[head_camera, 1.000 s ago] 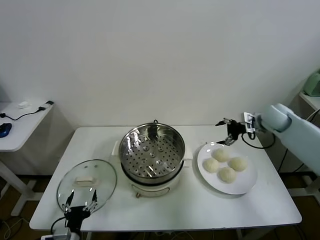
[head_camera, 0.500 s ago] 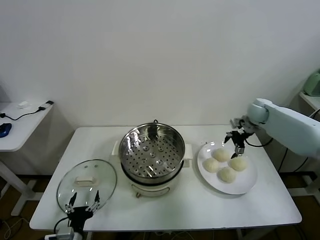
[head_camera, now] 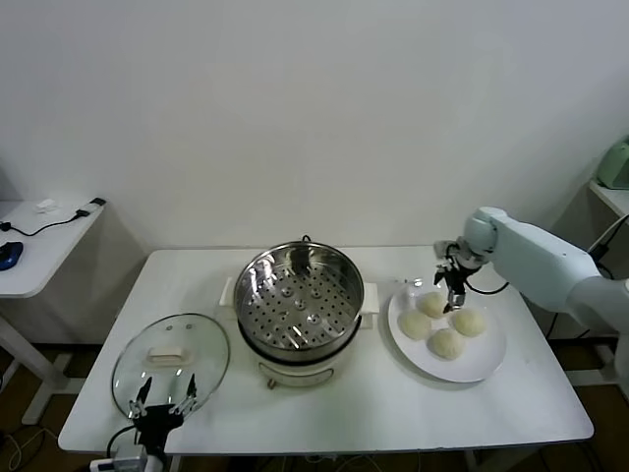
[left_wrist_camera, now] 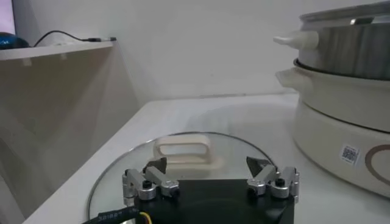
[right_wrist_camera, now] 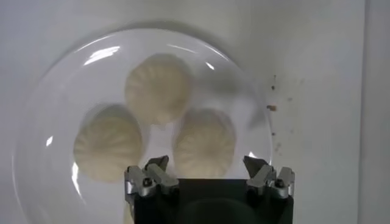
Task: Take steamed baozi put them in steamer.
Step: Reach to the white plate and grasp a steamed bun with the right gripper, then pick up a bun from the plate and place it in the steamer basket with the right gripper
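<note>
The right gripper [head_camera: 453, 292], fingers spread and empty, has swung in over the far steamed baozi [head_camera: 432, 304], apparently readying a first pick.

The right arm reaches in from the right side with its wrist bent downward, the right gripper [head_camera: 453, 291] pointing down with fingers [right_wrist_camera: 156, 172] spread apart, while the left gripper [head_camera: 163, 404] sits low at the near left, fingers [left_wrist_camera: 152, 171] likewise parted.
</note>
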Action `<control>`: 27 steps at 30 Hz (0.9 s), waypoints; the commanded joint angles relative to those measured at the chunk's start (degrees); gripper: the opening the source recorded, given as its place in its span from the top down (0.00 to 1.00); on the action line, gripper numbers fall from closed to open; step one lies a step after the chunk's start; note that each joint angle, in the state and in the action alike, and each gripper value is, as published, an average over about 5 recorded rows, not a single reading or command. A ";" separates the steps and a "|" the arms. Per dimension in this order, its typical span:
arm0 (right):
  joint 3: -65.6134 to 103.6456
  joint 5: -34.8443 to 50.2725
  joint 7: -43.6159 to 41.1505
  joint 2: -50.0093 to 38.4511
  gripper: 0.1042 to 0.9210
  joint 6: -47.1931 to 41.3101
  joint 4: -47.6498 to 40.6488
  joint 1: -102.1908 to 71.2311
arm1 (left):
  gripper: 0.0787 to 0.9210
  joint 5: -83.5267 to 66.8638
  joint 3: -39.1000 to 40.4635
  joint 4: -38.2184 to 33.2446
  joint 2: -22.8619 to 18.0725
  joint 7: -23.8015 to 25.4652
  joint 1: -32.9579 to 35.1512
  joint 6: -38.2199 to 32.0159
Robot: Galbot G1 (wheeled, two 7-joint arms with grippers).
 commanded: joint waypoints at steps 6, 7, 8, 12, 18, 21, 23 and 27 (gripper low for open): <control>3.38 -1.28 0.43 2.46 0.15 -1.61 -4.05 -2.93 | 0.12 0.10 0.00 0.31 0.14 0.01 -0.01 -0.16; 3.44 -1.38 0.49 2.49 0.16 -1.64 -4.05 -3.02 | 0.12 0.13 0.06 0.30 0.13 0.01 -0.02 -0.16; 3.56 -1.48 0.59 2.56 0.18 -1.69 -4.10 -3.10 | 0.12 0.17 0.12 0.29 0.13 0.00 -0.02 -0.15; 4.59 -2.71 1.41 3.07 0.26 -1.87 -4.75 -3.47 | 0.12 0.40 0.39 0.11 0.04 -0.02 0.02 -0.07; 4.42 -2.15 1.32 2.12 0.40 -2.12 -2.04 -2.51 | 0.12 0.50 0.25 -0.63 -0.01 -0.08 0.29 0.00; 0.49 0.37 0.67 -0.27 0.41 -2.57 3.95 1.72 | 0.12 0.60 -0.11 -0.63 0.06 -0.14 0.33 0.04; -4.34 2.89 0.16 -2.02 0.41 -2.66 8.83 6.84 | 0.12 0.66 -0.39 -0.56 0.24 -0.17 0.38 0.08; -15.21 10.52 -0.77 -3.69 0.41 -1.44 17.60 20.10 | 0.12 0.70 -0.57 -0.65 0.43 -0.20 0.52 0.09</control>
